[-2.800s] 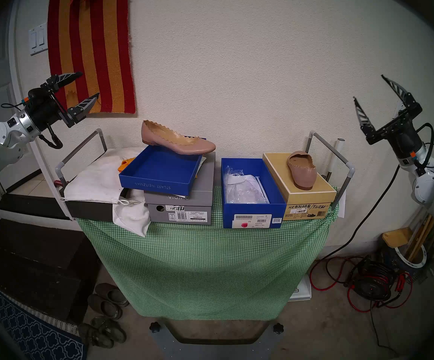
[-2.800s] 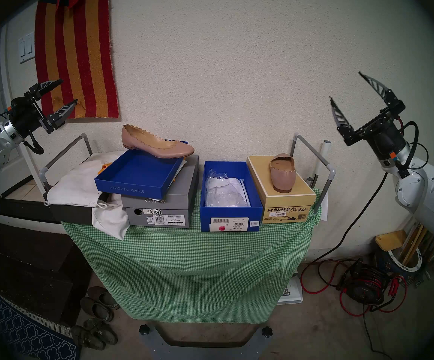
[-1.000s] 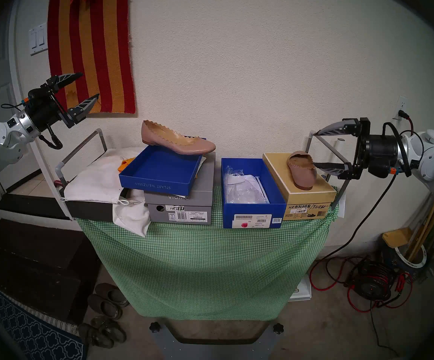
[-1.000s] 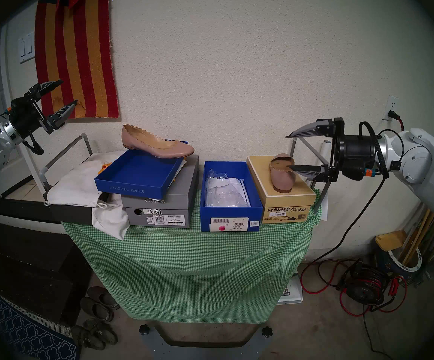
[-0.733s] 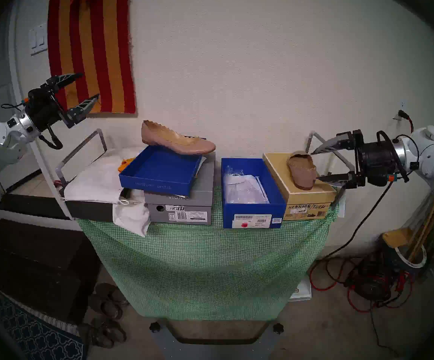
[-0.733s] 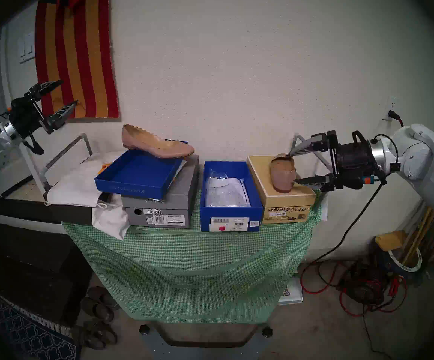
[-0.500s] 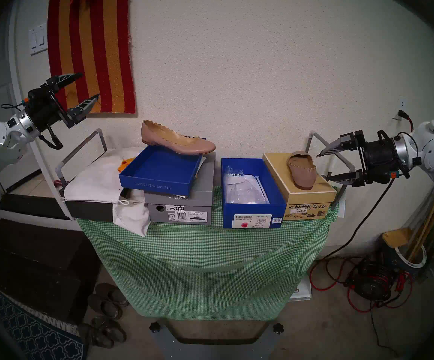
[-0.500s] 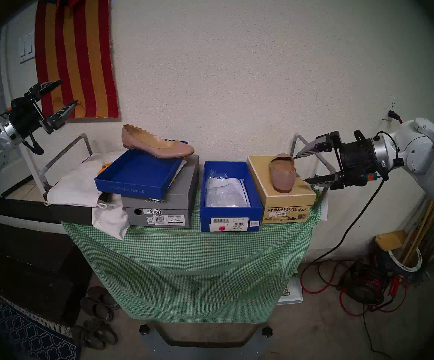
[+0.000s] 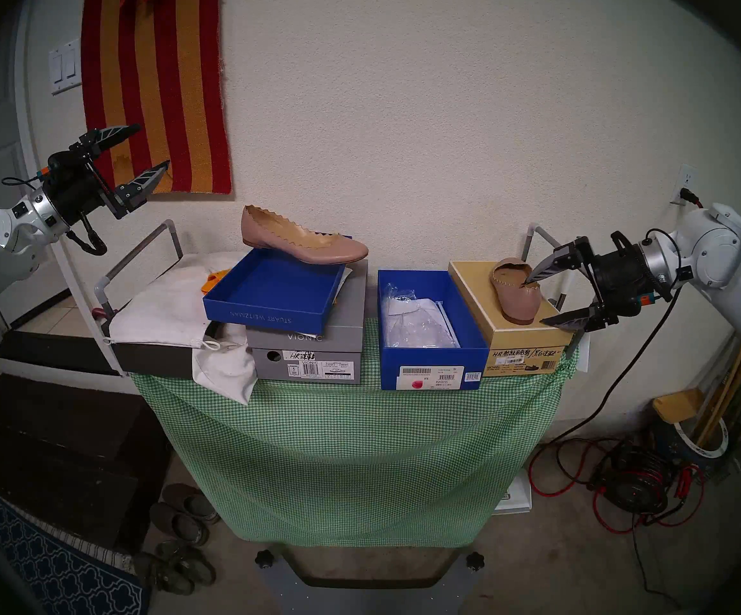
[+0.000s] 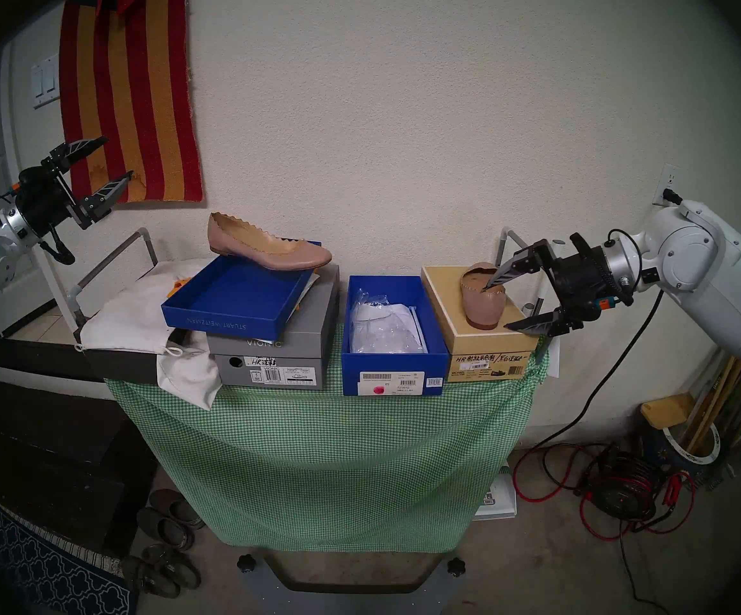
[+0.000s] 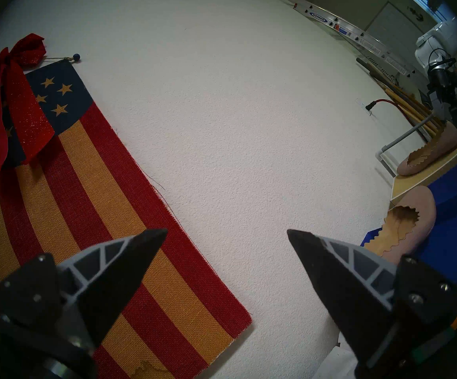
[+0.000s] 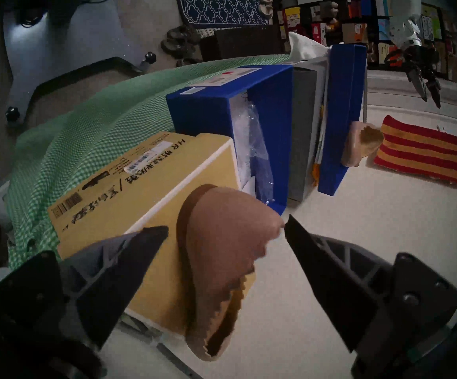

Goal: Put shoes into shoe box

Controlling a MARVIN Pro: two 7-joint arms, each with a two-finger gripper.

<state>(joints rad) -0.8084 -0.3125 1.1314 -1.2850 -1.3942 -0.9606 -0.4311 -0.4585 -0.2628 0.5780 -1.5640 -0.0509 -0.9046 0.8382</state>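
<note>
I see right gripper (image 9: 533, 302) jaws spread, released | dusty-pink scalloped leather flat (image 9: 517, 292) between them, atop tan cardboard box (image 9: 484, 303) | left gripper (image 9: 154, 144) released, empty

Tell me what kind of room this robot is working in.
Probably a home garage or storage room: bare concrete floor, an extension ladder along the wall, a cord reel by long-handled tools, shelves of boxes.
</note>
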